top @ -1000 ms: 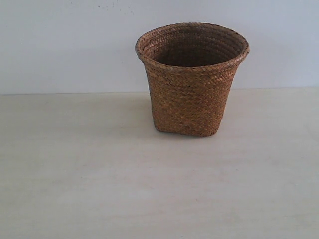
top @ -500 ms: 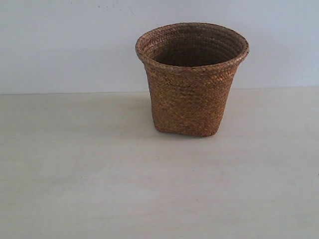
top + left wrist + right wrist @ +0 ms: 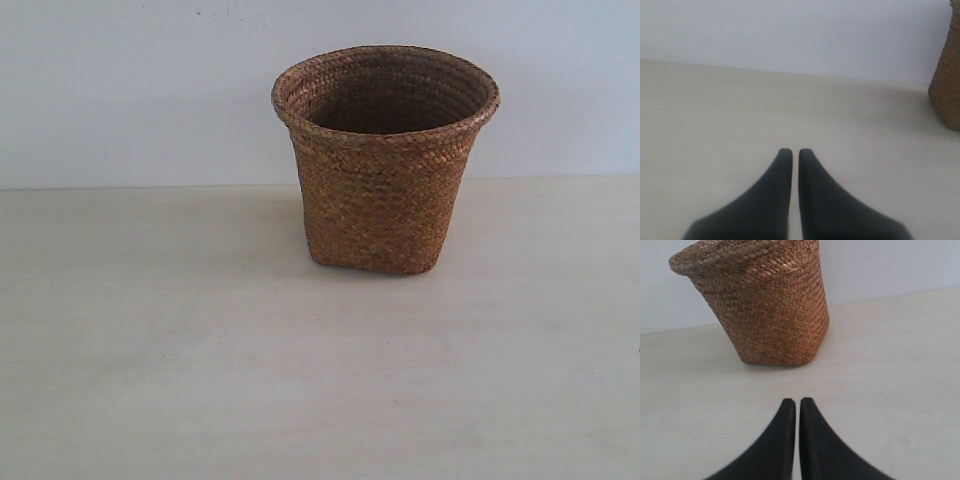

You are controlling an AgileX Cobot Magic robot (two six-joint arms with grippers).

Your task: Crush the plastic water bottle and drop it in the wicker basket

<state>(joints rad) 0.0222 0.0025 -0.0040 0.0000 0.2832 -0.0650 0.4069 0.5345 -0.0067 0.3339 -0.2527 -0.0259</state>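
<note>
The brown wicker basket (image 3: pixel 385 160) stands upright at the back of the pale table, a little right of centre. It also fills the upper part of the right wrist view (image 3: pixel 757 302), and its side shows at the edge of the left wrist view (image 3: pixel 947 80). The plastic water bottle is not in any view; the basket's inside is dark and its bottom hidden. My left gripper (image 3: pixel 791 152) is shut with nothing between its black fingers, high over the table and well away from the basket. My right gripper (image 3: pixel 793 402) is also shut and empty, high over the table and well short of the basket.
The light wooden table (image 3: pixel 200 350) stretches wide around the basket. A plain white wall (image 3: pixel 130 90) runs behind the table's back edge. Neither arm shows in the exterior view.
</note>
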